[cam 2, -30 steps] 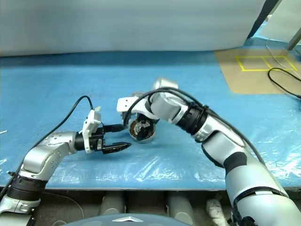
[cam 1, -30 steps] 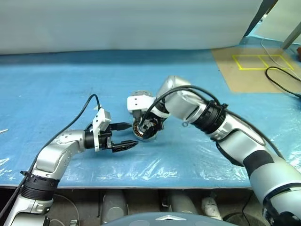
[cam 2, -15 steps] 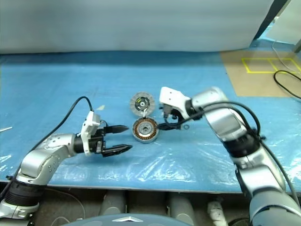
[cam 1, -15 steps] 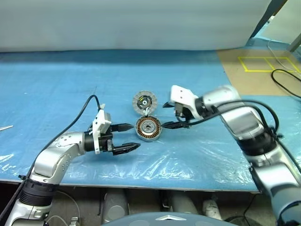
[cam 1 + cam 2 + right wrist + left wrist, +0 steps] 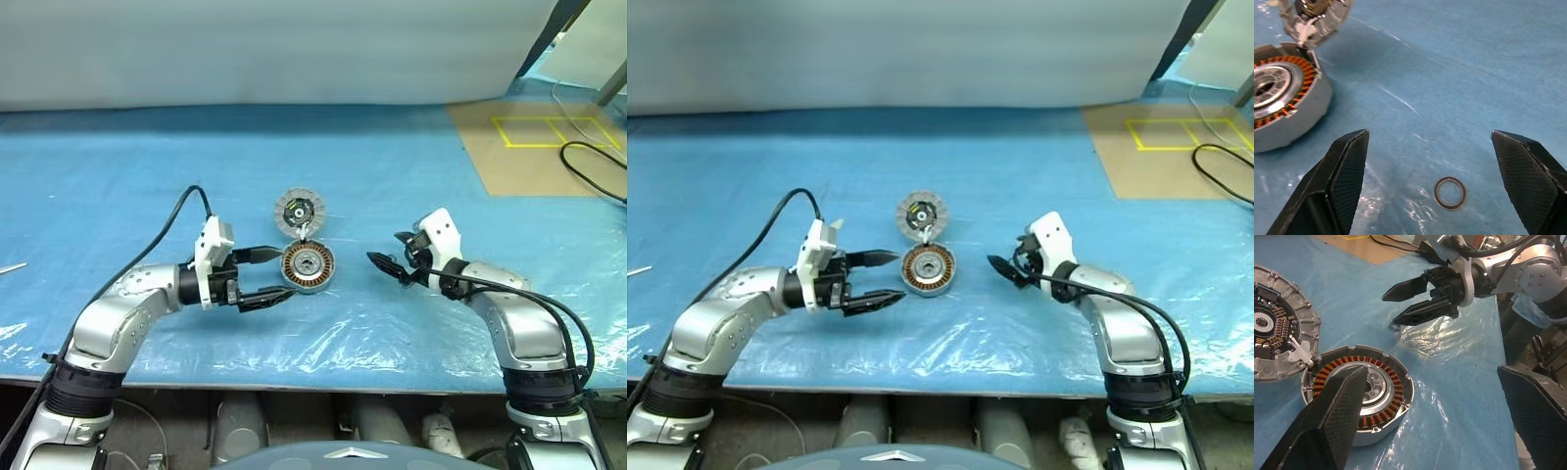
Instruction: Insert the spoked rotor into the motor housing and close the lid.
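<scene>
With its two black fingers spread wide and gripping nothing, the left tool hovers level just beside the motor housing, fingertips pointing toward it from the robot's left; one finger sits in front of the housing rim in the left wrist view without clear contact. Right tool stands off on the other side of the housing, fingers likewise apart and empty, tilted slightly downward and aimed back toward the housing, with a gap of bare desk between them. Housing rests flat on the blue plastic-covered desk, open side up: copper-brown windings form a ring around a silver hub. Lid lies swung open on the far side of the housing, joined to it by a small white hinge piece; its inner face is up, ribbed around the edge, with a black-and-yellow centre. A small thin ring lies on the sheet between the right tool's fingers as seen from the right wrist, apart from the housing. Spoked rotor: cannot locate it as a separate part on the desk. At the far right corner a brown board with yellow tape lines and a black cable.
</scene>
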